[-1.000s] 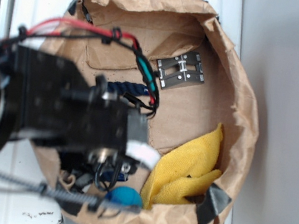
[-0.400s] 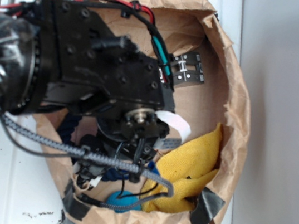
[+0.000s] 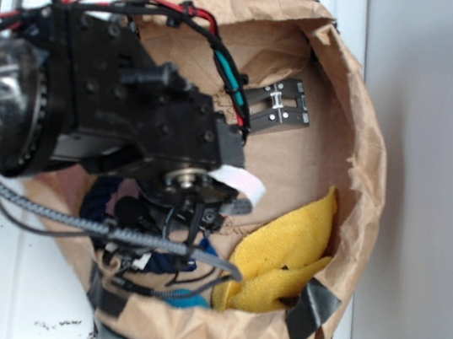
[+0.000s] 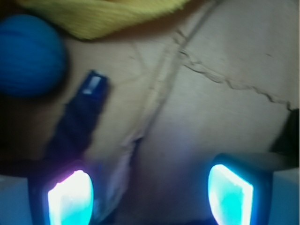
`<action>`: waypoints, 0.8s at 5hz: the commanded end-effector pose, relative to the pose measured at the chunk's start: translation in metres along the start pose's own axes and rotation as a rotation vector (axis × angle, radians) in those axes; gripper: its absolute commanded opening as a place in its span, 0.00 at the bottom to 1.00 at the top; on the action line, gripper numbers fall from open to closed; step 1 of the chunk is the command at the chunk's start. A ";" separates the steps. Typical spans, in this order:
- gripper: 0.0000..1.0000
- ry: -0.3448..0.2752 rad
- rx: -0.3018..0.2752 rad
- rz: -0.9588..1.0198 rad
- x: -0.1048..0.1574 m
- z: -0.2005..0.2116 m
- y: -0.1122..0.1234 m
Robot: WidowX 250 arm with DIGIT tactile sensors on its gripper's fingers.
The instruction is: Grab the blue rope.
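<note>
A crumpled brown paper bag (image 3: 366, 148), rolled down into a shallow bowl, sat on the white tabletop (image 3: 26, 310). Inside it lay a yellow cloth (image 3: 285, 259) against the right wall, a small grey metal plate (image 3: 277, 107) toward the upper wall, and a teal-blue ball (image 4: 29, 54), seen only as a sliver in the exterior view because the black robot arm (image 3: 124, 116) and its grey braided cable (image 3: 74, 219) covered most of the bag's left half. The tool (image 4: 150, 187) hung over the bare paper floor with its two lit fingers (image 4: 70, 199) spread wide and nothing between them. The blue rope (image 4: 79, 119) lay on the bag floor just beyond the finger at the left of the wrist view, outside the gap, running up from it toward the ball. It showed as a thick, dark navy twisted strand ending in a brighter blue cap; the rest was hidden beneath the arm.
</note>
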State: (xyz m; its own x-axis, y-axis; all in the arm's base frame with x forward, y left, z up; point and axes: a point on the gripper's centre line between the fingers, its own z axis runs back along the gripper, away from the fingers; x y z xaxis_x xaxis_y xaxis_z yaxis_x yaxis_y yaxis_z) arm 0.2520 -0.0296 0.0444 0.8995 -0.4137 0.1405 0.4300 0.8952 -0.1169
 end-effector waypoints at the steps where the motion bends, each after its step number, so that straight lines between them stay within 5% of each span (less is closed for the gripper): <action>1: 1.00 0.016 -0.016 0.009 0.005 -0.009 -0.021; 3: 1.00 -0.075 0.024 0.133 0.010 0.009 -0.002; 4: 1.00 -0.109 -0.013 0.177 0.012 0.028 0.010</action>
State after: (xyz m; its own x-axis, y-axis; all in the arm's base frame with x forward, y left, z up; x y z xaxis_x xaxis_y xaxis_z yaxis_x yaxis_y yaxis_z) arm 0.2556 -0.0228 0.0537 0.9604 -0.2325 0.1537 0.2596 0.9468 -0.1903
